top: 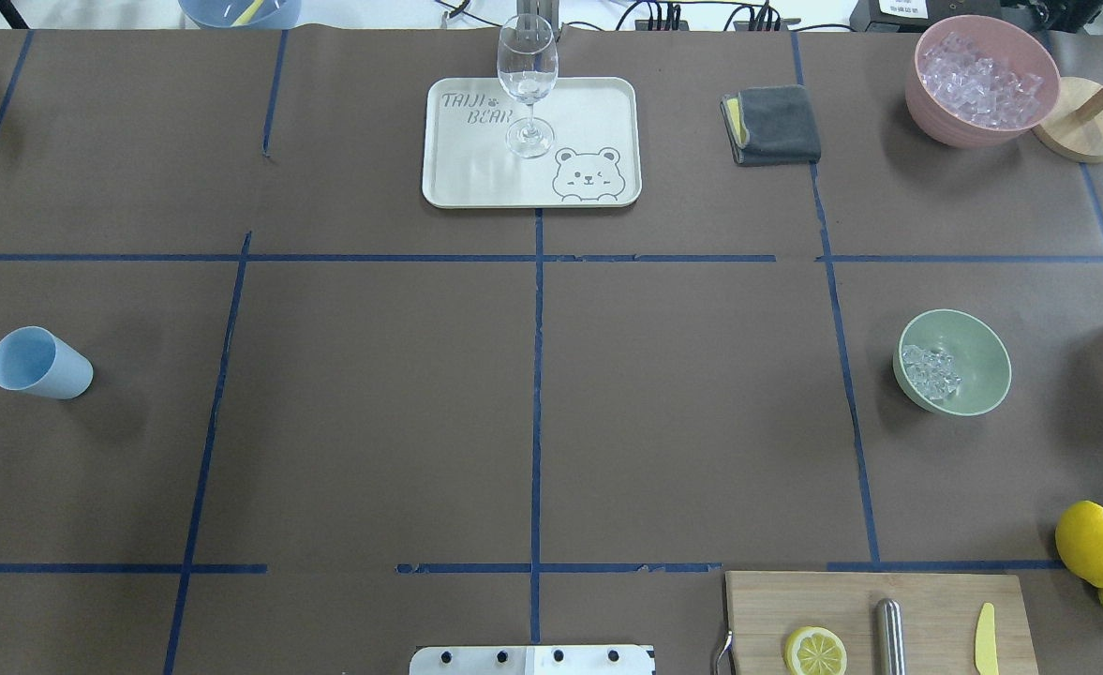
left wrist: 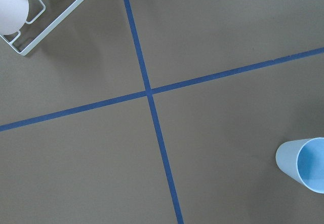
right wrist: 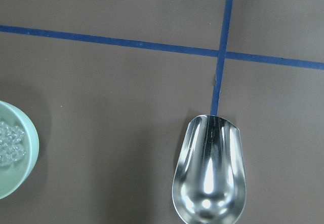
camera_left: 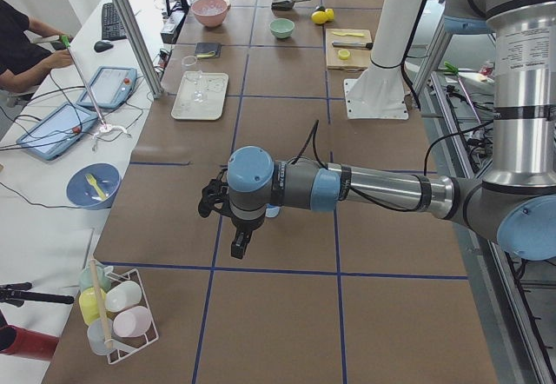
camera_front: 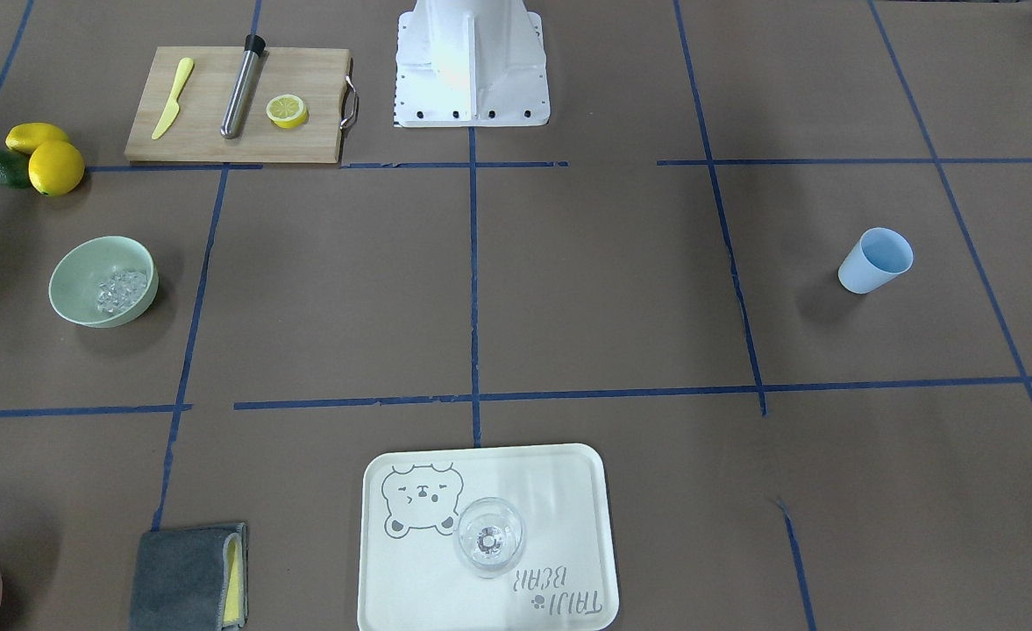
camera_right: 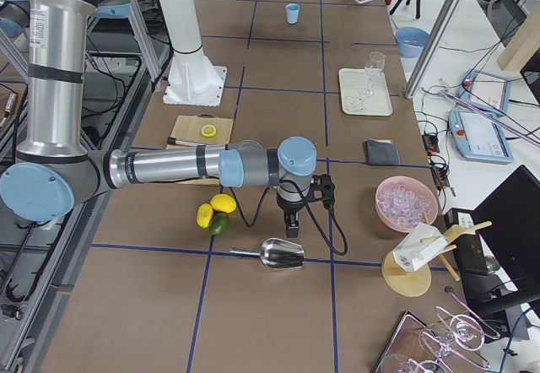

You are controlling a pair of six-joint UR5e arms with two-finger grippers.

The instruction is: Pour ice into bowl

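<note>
Ice [top: 931, 372] inside upright, mouth-up bowl [top: 982, 361]

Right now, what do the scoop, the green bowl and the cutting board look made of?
The scoop looks like polished metal, likely steel: mirror-bright reflections. The bowl looks like matte plastic or melamine, and I cannot tell which: even mint walls, no glare. The cutting board looks like light unvarnished wood, with faint grain.
</note>
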